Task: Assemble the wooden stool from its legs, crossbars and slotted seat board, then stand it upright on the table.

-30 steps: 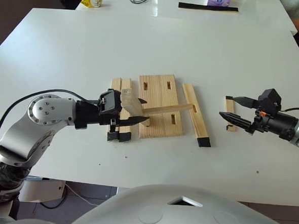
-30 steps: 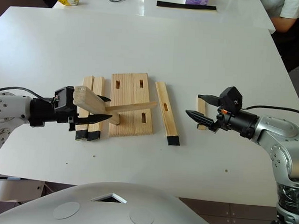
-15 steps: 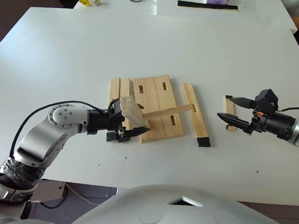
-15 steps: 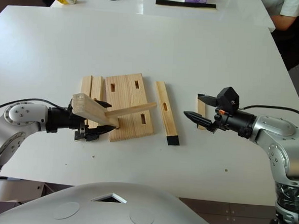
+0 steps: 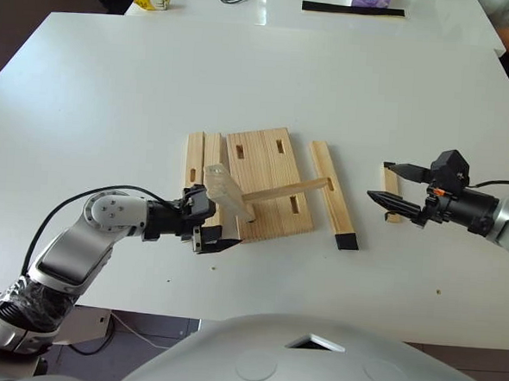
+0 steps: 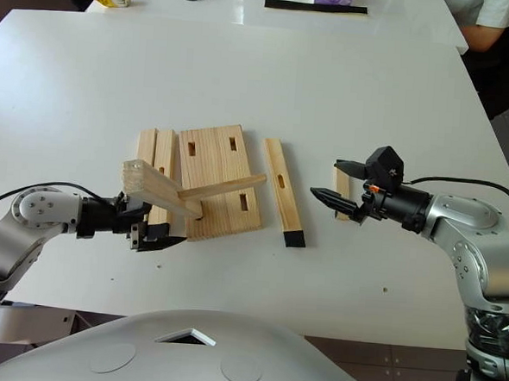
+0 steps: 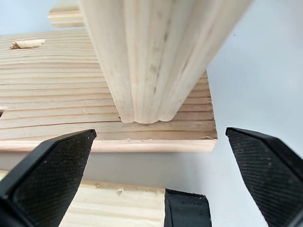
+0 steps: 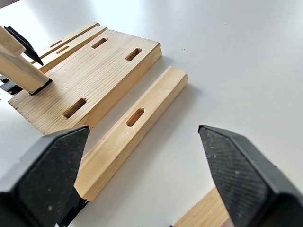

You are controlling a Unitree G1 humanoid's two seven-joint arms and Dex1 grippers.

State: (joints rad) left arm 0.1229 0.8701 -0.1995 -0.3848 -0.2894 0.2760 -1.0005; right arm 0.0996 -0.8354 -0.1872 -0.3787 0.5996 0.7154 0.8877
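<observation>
Looking down from the head, the white table (image 5: 105, 86) carries the slotted seat board (image 5: 264, 169) lying flat near its middle. 2 legs (image 5: 196, 157) lie side by side against the board's left edge. A slotted leg (image 5: 328, 182) with a black foot (image 5: 348, 242) lies just right of the board.

A raised leg (image 5: 222, 187) leans with its lower end on the near-left part of the board. A thin crossbar (image 5: 285, 190) runs from it rightward, in the air over the board, toward the slotted leg. A short bar (image 5: 392, 209) lies farther right.

The left end effector (image 5: 208, 238) sits low at the board's near-left corner, fingers apart, holding nothing. The right end effector (image 5: 385, 183) hovers at the short bar, also spread and empty.

From the left wrist, the 2 black fingers (image 7: 47, 175) stand wide apart. Beyond the gap between them, the raised leg (image 7: 151, 56) rests its end on the seat board (image 7: 57, 109). Part of a flat leg (image 7: 113, 213) lies close under the camera.

From the right wrist, the fingers (image 8: 42, 175) are likewise apart. Between them, farther off, lie the slotted leg (image 8: 142, 111) and the seat board (image 8: 94, 75). The raised leg (image 8: 19, 66) stands on the board's near-left corner. An end of the short bar (image 8: 203, 215) shows close by.
</observation>
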